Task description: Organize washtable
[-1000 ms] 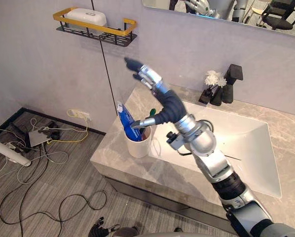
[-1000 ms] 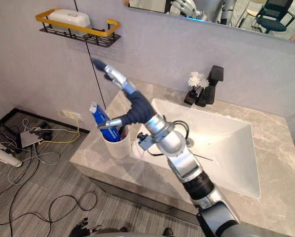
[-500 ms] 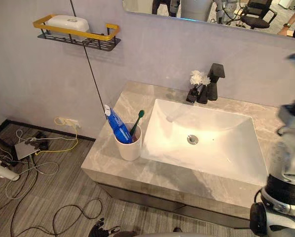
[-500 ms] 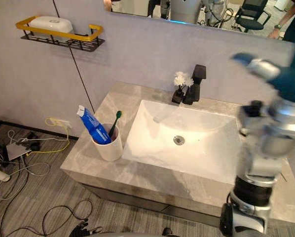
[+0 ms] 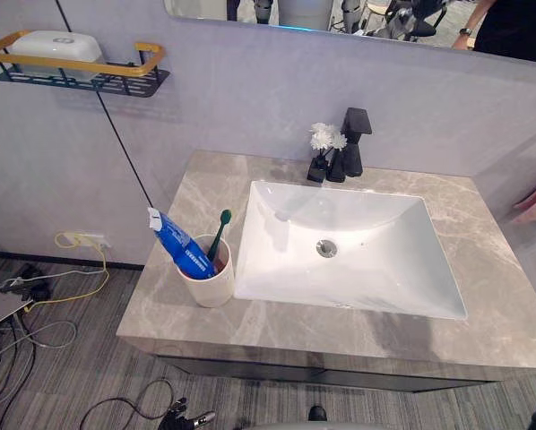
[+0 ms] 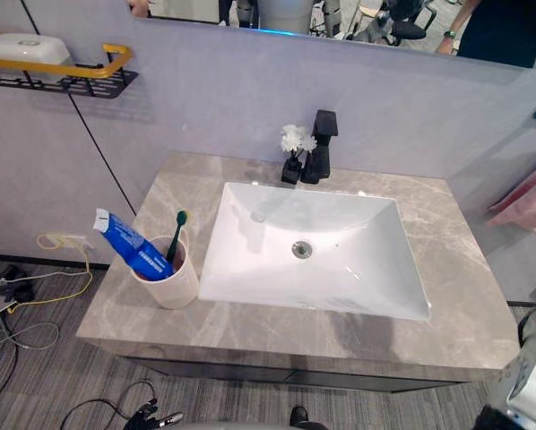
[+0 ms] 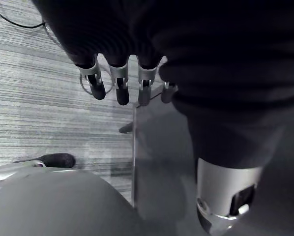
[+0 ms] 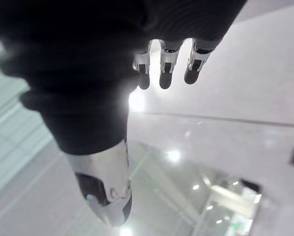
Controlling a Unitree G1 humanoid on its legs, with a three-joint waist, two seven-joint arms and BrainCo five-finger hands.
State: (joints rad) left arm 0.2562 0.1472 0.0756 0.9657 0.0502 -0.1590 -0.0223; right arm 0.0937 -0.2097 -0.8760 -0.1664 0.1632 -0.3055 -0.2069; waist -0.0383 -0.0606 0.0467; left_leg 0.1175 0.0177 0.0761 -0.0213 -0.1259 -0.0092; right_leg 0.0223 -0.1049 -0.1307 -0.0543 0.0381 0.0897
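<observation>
**Q:** Left eye view: where are the task items standing?

**A:** The cup [image 5: 207,278] is standing on the counter [image 5: 483,287], just beside the left rim of the sink [image 5: 358,269]. The toothpaste [image 5: 180,249] is leaning out of the cup toward the left. The toothbrush [image 5: 220,235] is standing in the cup next to it, head up. The faucet [image 5: 352,143] is sitting behind the sink, with the flowers [image 5: 324,141] just to its left. A shelf [image 5: 80,76] is hanging on the wall and carrying a white box [image 5: 53,45].

**Q:** Right eye view: anything further?

**A:** A pink cloth [image 6: 528,202] is hanging at the right edge, beyond the counter.

**Q:** Left wrist view: what is the hand doing?

**A:** The left hand [image 7: 118,83] is hanging over the floor. Its fingers are hanging in a loose row, relaxed, with the thumb set apart. It is grasping nothing and touching nothing.

**Q:** Right wrist view: and the other hand?

**A:** The right hand [image 8: 166,64] is pointing into open space in front of a pale wall. Its fingers are lying loose and released, with the thumb apart. It is holding nothing and touching nothing.
</observation>
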